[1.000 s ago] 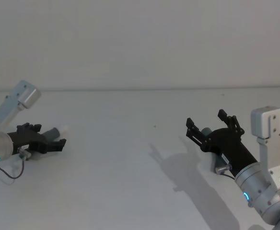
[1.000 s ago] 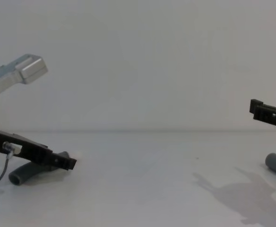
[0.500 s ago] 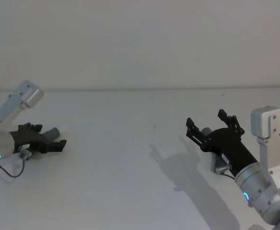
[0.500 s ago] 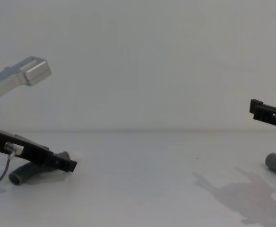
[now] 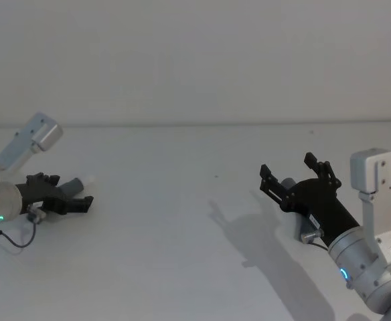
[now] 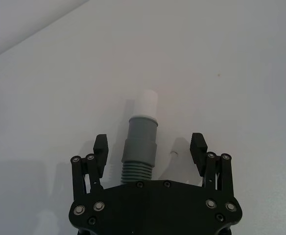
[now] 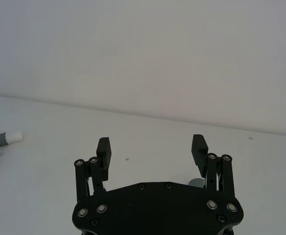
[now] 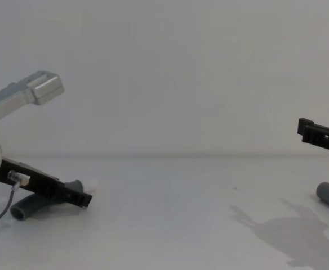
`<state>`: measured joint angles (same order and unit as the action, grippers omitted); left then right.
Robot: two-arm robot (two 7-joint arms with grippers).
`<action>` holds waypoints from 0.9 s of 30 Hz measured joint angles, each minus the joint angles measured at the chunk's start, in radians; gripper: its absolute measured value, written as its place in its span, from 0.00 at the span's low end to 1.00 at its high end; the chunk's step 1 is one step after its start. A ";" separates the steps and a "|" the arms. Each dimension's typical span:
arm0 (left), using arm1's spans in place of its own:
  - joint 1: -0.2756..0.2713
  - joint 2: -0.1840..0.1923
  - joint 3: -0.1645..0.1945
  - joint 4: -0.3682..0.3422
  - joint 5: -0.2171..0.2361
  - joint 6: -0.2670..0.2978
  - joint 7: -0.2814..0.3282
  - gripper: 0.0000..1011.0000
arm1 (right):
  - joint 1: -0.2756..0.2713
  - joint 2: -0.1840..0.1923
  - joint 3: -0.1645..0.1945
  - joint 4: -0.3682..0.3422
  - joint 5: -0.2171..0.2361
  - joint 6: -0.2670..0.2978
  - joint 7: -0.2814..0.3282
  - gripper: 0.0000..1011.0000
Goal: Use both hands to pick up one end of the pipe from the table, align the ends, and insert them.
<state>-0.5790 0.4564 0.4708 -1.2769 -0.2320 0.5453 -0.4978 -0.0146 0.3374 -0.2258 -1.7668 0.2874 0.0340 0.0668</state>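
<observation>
Left tool (image 6: 149,141) slightly farther back

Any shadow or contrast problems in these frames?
Head view: the right gripper throws a soft, wide shadow on the table. Chest view: same shadow, blotchy, low right. Left wrist view: the whitish tip of the cuff nearly blends into the table; no glare.

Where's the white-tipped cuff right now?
The cuff lies on the table, far left in the head view, between the open fingers of the left gripper.
</observation>
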 joint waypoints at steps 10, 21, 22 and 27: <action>0.006 -0.011 -0.010 0.005 -0.001 0.003 0.006 0.99 | 0.000 0.000 0.000 0.000 0.000 0.000 0.000 0.99; 0.011 -0.017 -0.019 0.007 -0.004 0.003 0.013 0.86 | 0.000 0.000 0.000 0.000 0.000 0.000 0.000 0.99; 0.011 -0.018 -0.020 0.007 -0.004 0.003 0.013 0.85 | 0.000 0.000 0.000 0.000 0.000 0.000 0.000 0.99; 0.013 -0.019 -0.022 0.008 -0.005 0.003 0.015 0.70 | 0.000 0.000 0.000 0.000 0.000 0.000 0.000 0.99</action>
<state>-0.5665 0.4372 0.4493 -1.2689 -0.2370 0.5481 -0.4831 -0.0146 0.3375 -0.2258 -1.7667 0.2874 0.0341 0.0668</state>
